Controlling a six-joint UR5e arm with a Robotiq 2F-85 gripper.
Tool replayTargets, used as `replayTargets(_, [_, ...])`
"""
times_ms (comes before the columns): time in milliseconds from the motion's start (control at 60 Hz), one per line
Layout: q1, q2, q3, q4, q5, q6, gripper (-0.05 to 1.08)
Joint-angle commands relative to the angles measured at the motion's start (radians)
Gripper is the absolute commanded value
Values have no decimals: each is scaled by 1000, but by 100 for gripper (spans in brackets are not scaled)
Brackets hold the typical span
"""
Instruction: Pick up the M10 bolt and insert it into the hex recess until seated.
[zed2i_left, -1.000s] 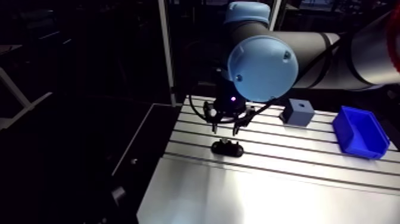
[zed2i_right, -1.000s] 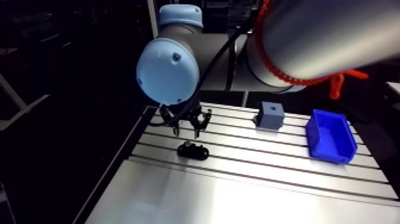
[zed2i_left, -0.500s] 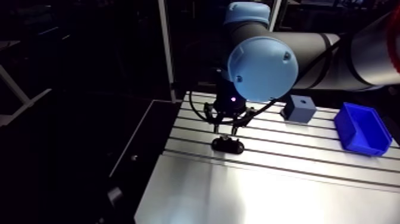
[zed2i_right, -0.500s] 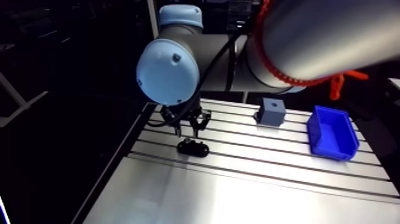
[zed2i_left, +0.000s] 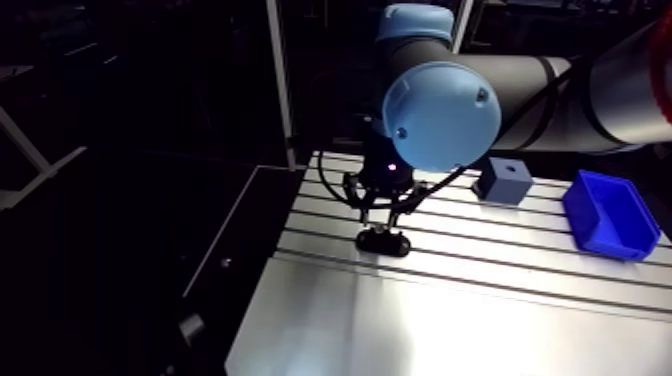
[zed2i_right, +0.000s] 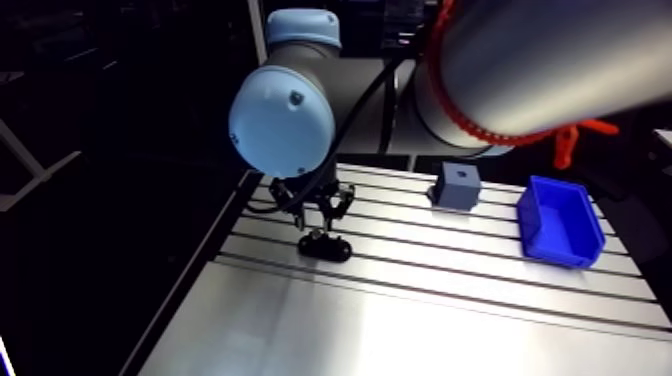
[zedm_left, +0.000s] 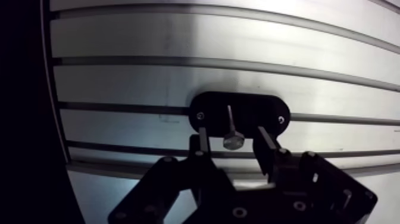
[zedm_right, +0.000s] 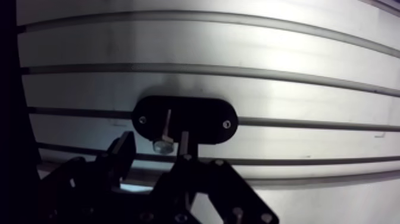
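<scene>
Gripper (zedm_left: 232, 132) low over holder (zedm_left: 262, 110), fingers (zedm_left: 203, 140) apart, one each side of bolt (zedm_right: 165, 130) head, no contact visible. Bolt stands upright in holder, head up, which offers head for top-down grasp. Straddle looks centred, so closing should clamp evenly. Block (zed2i_left: 502, 183), well apart on table (zed2i_left: 450, 320), likely carries recess. Next: close, lift straight.

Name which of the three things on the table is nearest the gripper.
The black oval holder with the bolt standing in it, directly under the open gripper. The grey block and the blue bin sit well off to one side.
</scene>
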Motion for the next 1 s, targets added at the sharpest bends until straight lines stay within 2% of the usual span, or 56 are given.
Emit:
replayTargets(17, [0, 6, 0, 0, -1, 0, 50])
replayTargets(1000, [0, 11, 3, 0, -5, 0, 58])
